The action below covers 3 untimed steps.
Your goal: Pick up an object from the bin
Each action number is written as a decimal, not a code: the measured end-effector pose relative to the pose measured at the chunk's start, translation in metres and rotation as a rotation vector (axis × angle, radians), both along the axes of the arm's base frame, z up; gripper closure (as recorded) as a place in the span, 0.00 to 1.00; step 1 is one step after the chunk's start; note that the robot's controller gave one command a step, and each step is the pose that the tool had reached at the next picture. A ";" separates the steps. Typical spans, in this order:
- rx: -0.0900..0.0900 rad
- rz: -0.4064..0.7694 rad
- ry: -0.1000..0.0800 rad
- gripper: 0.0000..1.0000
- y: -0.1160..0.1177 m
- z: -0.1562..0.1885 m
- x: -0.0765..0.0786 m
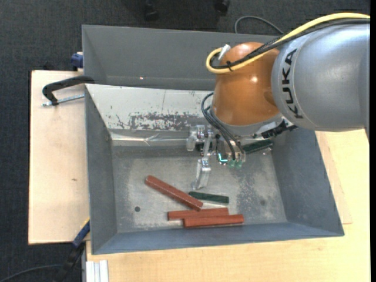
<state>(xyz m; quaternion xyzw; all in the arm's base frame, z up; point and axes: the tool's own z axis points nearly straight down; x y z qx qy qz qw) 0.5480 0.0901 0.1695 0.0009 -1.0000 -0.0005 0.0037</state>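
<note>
gripper (202, 170) centre frame, low in bin (117, 175), open or closed: cannot tell | poised just above dark green stick (210, 198), likely for top-down grasp | red-brown sticks (214, 220) loose, lower centre

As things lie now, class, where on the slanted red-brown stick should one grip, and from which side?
Probably the bare left half of the slanted red-brown stick, from above, across its narrow width: it lies flat, and its right end meets the green stick.
</note>
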 end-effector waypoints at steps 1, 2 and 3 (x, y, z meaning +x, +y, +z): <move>-0.001 -0.042 0.002 0.00 -0.010 -0.103 -0.045; 0.001 -0.124 -0.015 0.00 -0.019 -0.068 -0.041; -0.001 -0.244 -0.005 0.00 -0.016 -0.069 -0.056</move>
